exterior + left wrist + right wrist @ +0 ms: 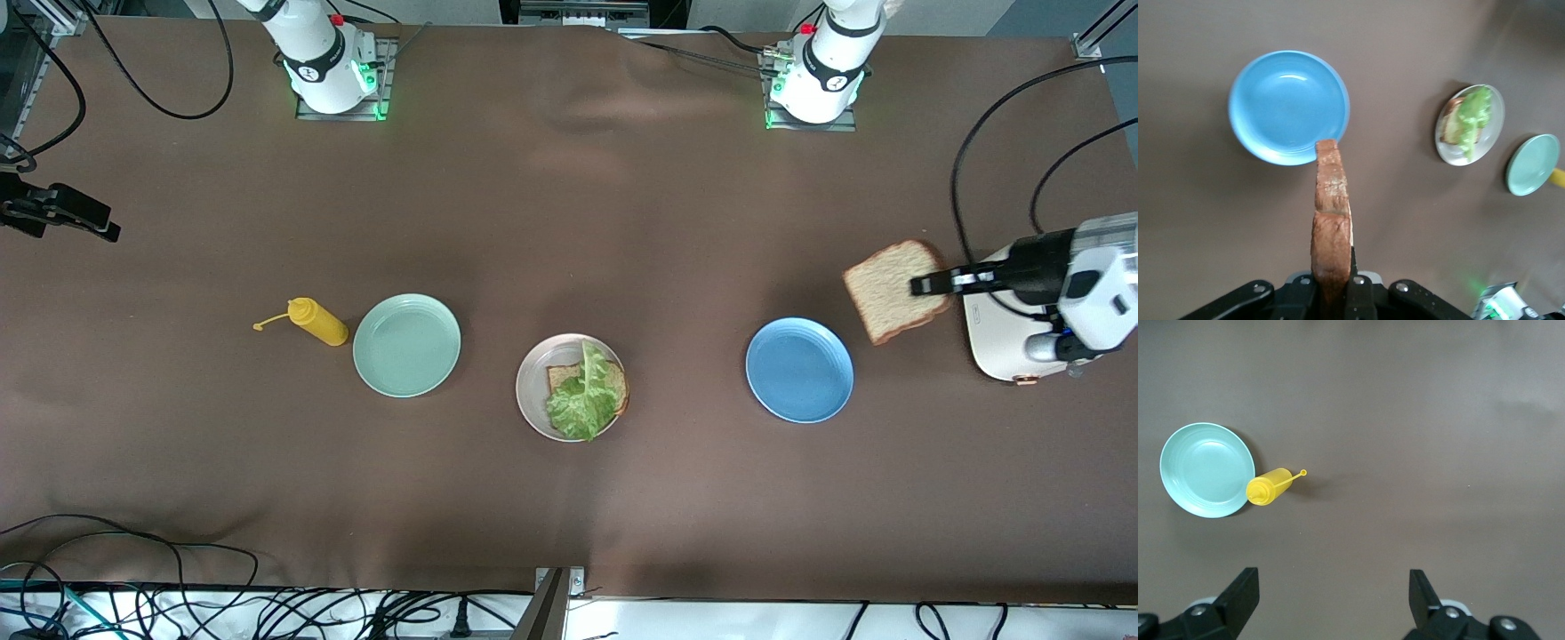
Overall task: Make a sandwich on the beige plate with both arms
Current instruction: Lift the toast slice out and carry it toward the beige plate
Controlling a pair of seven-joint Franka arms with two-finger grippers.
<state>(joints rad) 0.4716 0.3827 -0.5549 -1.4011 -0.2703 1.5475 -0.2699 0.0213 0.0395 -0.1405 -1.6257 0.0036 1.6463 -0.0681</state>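
The left gripper (pixel 920 285) has its fingers clenched on a bread slice (pixel 893 291), held on edge over the desk (pixel 569 222) beside the blue plate (pixel 799 370), likely for capping the lettuce (pixel 582 398) on the beige plate (pixel 532 396). The right gripper (pixel 1333 597) waits, fingers spread, above bare desk, off to one side of the mustard bottle (pixel 1269 487).

Front camera sat high, facing both arm bases, covering the whole brown cloth-covered desk (pixel 569 222). Both wrist cameras looked down from well above, the left one at a slant. All three views shared the round mint-green plastic plate (pixel 407 344) (pixel 1533 165) (pixel 1207 470).
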